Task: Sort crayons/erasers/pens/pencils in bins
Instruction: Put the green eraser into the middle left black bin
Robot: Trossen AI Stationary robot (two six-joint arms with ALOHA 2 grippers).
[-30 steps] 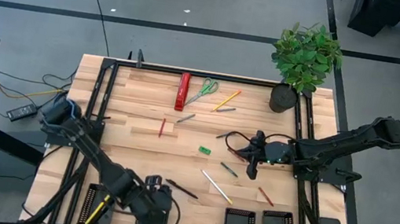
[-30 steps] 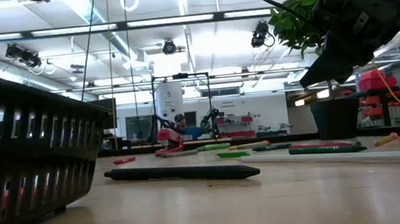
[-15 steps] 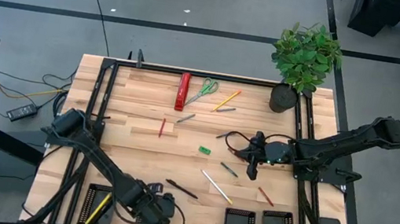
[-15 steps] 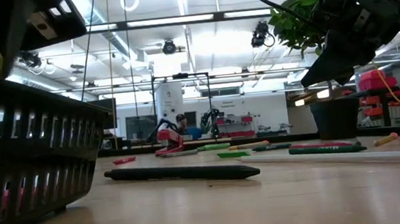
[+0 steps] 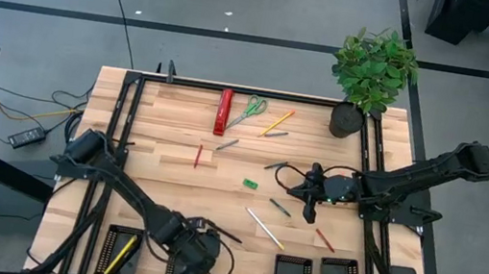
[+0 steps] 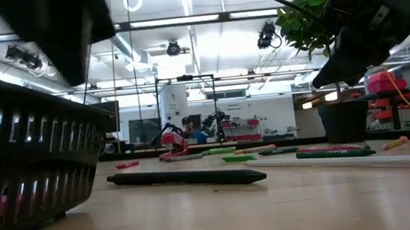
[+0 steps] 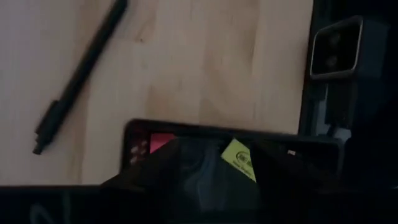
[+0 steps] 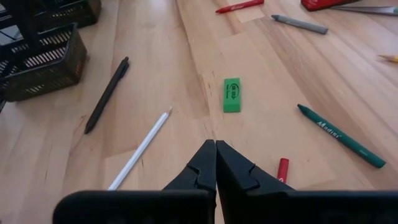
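- Left gripper [image 5: 192,263] hangs over the second black bin [image 7: 205,140] at the desk's [image 5: 172,170] near edge; it is part open.
- Pink eraser [image 7: 160,142] and yellow eraser [image 7: 239,160] lie inside that bin; the yellow one's dark print is unreadable.
- Right gripper [image 8: 215,149] is clenched, empty, above mid-desk near the flat green eraser [image 8: 231,94], whose stamped logo is illegible.
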